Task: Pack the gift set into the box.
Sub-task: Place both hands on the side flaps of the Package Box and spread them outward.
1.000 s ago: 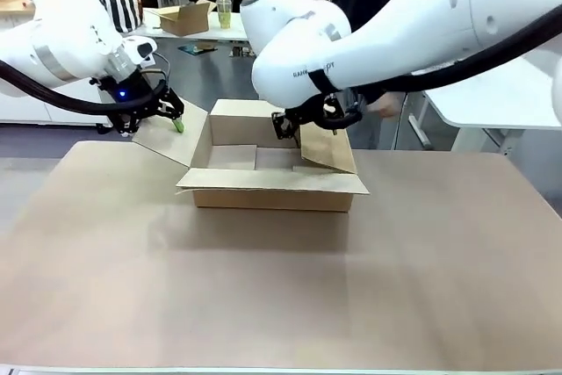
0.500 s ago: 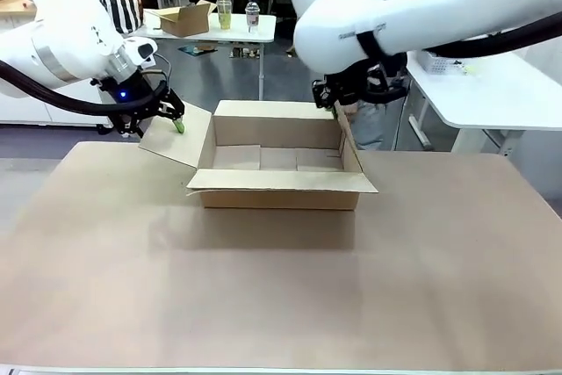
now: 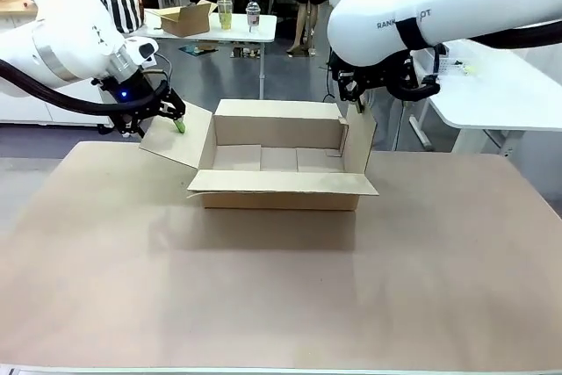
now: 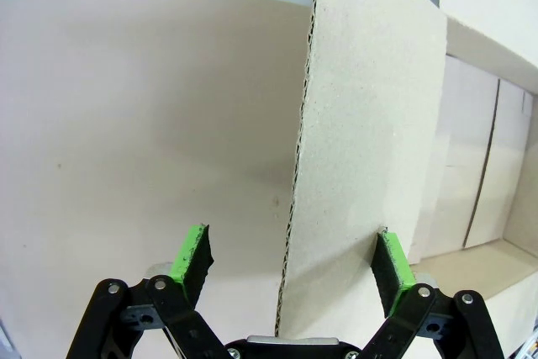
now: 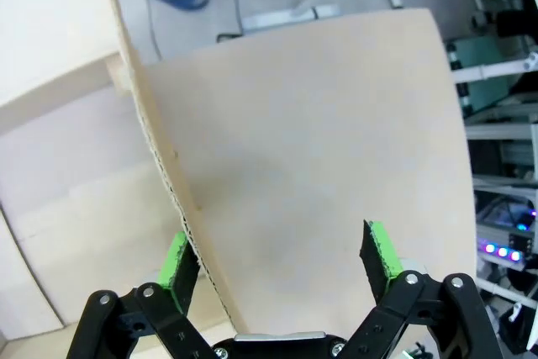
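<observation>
Arms first: your left arm comes in from the upper left of the front view, wrist bent down so the left gripper [image 3: 173, 118] sits at the top edge of the left flap. Your right arm sweeps in from the upper right, its right gripper [image 3: 356, 100] hanging at the top edge of the right flap.

You see the large shallow brown corrugated cardboard box [image 3: 279, 164] at the middle of the front view, on the flat tan table [image 3: 263, 296]. The box is open; its left flap [image 3: 176, 136] leans outward, its right flap [image 3: 358, 140] stands nearly upright, and the near flap folds out toward you. The fluted board edge shows plainly in both wrist views.

In the left wrist view the left gripper [image 4: 292, 260] is spread wide, the flap [image 4: 361, 166] edge between the green pads [image 4: 192, 251]; one pad lies against the board's face, the other stands clear. In the right wrist view the right gripper [image 5: 277, 258] is also spread wide, the flap [image 5: 294, 174] between its green pads [image 5: 177, 258], the picture-left pad just at the board's edge.
</observation>
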Robot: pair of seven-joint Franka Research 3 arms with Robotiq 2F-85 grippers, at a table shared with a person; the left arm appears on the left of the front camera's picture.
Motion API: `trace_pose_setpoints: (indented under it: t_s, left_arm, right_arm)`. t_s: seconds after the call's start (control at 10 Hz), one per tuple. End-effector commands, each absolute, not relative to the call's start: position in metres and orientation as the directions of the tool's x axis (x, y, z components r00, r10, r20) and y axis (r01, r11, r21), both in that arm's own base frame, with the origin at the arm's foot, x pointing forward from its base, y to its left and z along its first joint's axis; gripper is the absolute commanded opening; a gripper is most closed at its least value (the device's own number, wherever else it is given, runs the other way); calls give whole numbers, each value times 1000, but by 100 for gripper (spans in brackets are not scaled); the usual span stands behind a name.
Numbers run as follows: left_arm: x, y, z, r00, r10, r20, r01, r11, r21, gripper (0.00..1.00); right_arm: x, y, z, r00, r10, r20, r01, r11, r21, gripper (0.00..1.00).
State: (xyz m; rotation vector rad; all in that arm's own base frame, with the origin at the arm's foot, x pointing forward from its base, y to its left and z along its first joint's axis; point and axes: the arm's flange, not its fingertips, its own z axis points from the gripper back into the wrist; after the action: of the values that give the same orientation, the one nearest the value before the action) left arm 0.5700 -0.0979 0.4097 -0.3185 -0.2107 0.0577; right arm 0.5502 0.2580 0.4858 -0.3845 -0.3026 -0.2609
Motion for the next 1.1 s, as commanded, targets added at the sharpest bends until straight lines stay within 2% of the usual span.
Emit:
trace_pose_setpoints:
  t_s: [0.0, 0.2, 0.4, 0.6, 0.8, 1.0]
  left_arm:
    - [569, -98, 412, 976, 100, 192, -37, 951, -306, 100]
    - [569, -98, 412, 976, 100, 192, -37, 951, -306, 100]
    - [569, -98, 412, 976, 100, 192, -37, 951, -306, 100]
    - [569, -98, 412, 976, 100, 192, -37, 951, -306, 100]
    - [569, -98, 412, 976, 100, 192, -37, 951, -306, 100]
    - [569, -98, 412, 976, 100, 192, -37, 951, -306, 100]
  right_arm:
    - [555, 265, 486, 928, -173, 330, 288, 896, -339, 100]
    - [550, 264, 483, 925, -183, 332, 295, 897, -328, 100]
    - [541, 217, 481, 917, -302, 262, 359, 910, -207, 100]
    - [533, 183, 473, 860, -439, 259, 488, 856, -170, 100]
    - [530, 159, 456, 839, -495, 226, 525, 845, -97, 100]
    - [531, 144, 434, 848, -512, 137, 509, 859, 57, 100]
